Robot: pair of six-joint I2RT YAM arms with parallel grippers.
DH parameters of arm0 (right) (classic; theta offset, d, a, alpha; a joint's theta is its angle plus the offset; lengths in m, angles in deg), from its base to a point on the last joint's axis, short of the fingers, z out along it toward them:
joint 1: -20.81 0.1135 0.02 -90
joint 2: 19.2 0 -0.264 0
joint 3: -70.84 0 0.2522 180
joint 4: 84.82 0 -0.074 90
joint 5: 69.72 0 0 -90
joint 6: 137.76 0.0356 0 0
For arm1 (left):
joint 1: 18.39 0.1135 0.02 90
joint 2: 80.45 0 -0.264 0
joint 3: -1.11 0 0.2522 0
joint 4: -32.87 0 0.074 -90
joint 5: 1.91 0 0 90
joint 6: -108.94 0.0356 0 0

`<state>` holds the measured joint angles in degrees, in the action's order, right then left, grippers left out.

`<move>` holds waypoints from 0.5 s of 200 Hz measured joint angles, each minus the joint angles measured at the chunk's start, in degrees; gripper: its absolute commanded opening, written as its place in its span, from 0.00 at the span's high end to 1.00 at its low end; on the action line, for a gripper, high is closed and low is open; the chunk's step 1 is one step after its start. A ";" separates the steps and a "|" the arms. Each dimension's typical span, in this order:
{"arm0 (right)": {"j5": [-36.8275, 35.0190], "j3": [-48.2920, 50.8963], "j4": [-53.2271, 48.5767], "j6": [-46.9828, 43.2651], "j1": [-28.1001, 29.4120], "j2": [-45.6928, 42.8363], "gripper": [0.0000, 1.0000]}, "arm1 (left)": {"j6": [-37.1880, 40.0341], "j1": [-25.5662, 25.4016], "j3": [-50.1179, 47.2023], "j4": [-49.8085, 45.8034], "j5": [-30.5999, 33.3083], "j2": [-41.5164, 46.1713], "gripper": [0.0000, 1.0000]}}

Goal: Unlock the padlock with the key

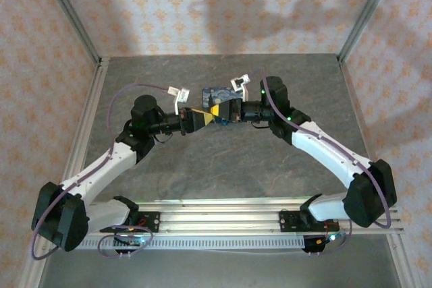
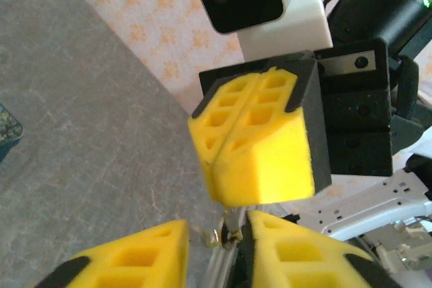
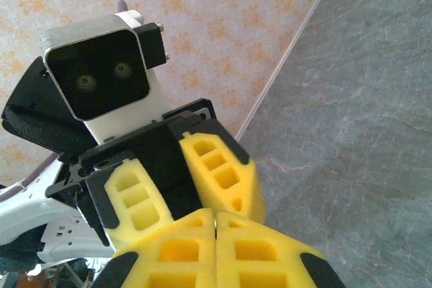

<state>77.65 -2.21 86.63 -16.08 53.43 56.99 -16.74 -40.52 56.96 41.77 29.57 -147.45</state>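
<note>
Grippers meeting nose to nose mid-air over the table (image 1: 202, 173), presumably so the right one can hand the key over to the left. The right gripper (image 3: 216, 251) has its pads pressed flush together. The thin silvery sliver poking out just under its tips looks to me like the key (image 2: 230, 223), so I'd say it's pinching that. The left gripper (image 2: 217, 255) has a narrow gap between its fingers with a small brassy-metal bit in it – probably part of the key (image 2: 219, 237). I can't tell whether the fingers actually clamp it. Count: two arms, two grippers, four yellow fingers, one key, one padlock, and one blue tin (image 1: 213, 92) parked just behind the action – out of the way, I guess.
</note>
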 measured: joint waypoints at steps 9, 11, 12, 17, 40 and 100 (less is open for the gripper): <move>-0.39 0.52 0.90 0.46 0.00 -0.24 1.00 | -0.98 0.00 0.00 1.01 0.00 -0.48 0.66; -0.46 0.63 1.14 0.50 0.00 -0.31 1.00 | -1.25 0.00 0.00 1.16 -0.02 -0.57 0.66; -0.48 0.66 1.20 0.50 0.00 -0.33 1.00 | -1.31 0.00 0.00 1.18 -0.02 -0.59 0.66; -0.63 0.92 1.68 0.76 0.00 -0.42 1.00 | -1.62 0.00 0.00 1.60 -0.02 -0.68 0.66; -1.33 1.81 3.45 1.51 0.00 -0.50 1.00 | -2.78 0.00 0.00 2.80 -0.02 -0.79 0.70; -3.39 2.73 6.10 3.06 0.00 -0.50 1.00 | -3.54 0.00 0.00 3.82 0.00 -0.79 0.75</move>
<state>74.26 0.52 92.73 -13.02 53.43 56.48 -20.28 -40.52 56.96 45.59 29.57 -148.23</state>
